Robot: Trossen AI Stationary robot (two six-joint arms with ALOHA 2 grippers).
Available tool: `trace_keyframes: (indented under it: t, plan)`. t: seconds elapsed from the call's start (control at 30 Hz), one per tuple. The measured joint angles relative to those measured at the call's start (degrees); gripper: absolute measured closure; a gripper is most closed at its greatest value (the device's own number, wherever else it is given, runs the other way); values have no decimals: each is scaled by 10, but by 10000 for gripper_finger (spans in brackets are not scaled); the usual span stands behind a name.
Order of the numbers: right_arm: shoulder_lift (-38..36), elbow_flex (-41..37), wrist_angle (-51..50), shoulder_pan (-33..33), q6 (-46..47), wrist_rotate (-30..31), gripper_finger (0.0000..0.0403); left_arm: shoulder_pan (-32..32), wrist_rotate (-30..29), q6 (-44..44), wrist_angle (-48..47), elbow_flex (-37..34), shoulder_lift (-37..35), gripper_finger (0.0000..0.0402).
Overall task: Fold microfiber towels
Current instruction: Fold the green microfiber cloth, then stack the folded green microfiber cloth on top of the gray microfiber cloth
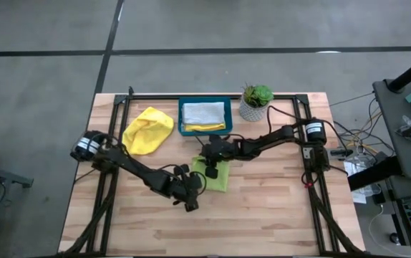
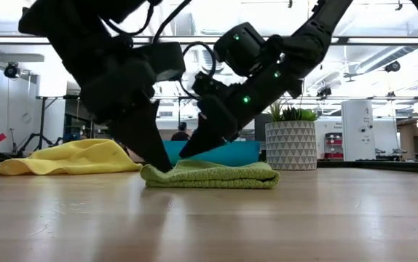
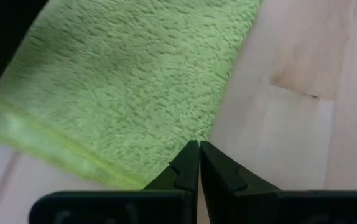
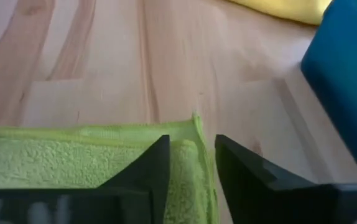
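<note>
A lime green towel (image 1: 218, 179) lies folded flat on the wooden table (image 1: 277, 215), near its middle. It also shows in the low view (image 2: 216, 175). My left gripper (image 3: 198, 148) is shut, its tips down at the towel's near-left edge (image 2: 164, 167). My right gripper (image 4: 192, 146) is open and slants down over the towel's far corner (image 2: 186, 154), one finger above the cloth and one above bare wood. A yellow towel (image 1: 148, 129) lies crumpled at the far left. My left gripper's shut fingertips (image 3: 191, 155) stand at the lime towel's edge (image 3: 166, 149), slanting down from the near left; I cannot tell whether they touch it. My right gripper's fingers (image 4: 157, 162) straddle the towel's folded corner (image 4: 188, 134) from above; I cannot tell whether they touch it.
A teal tray (image 1: 182, 118) at the far middle holds folded towels, a pale one and a yellow one. A potted plant (image 1: 255, 102) stands to its right. A dark frame runs along the table's far, left and right sides. Bare wood lies toward the near edge.
</note>
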Motion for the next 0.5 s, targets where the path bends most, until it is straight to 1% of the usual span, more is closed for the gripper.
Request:
trace_keyframes:
  t: [0.17, 0.33, 0.4, 0.5]
  plan:
    - [-20, 19, -56, -1, 3, 0, 257, 1, -6, 0, -25, 0, -20, 402]
    - [-62, 37, -152, -1, 24, 0, 242, 4, -15, 17, -72, 1, -43, 402]
    - [-85, 43, -202, -1, 49, 0, 240, 8, -35, 45, -83, 1, -51, 402]
    - [-117, 50, -273, -1, 111, 0, 239, 20, -52, 90, -95, 1, -57, 402]
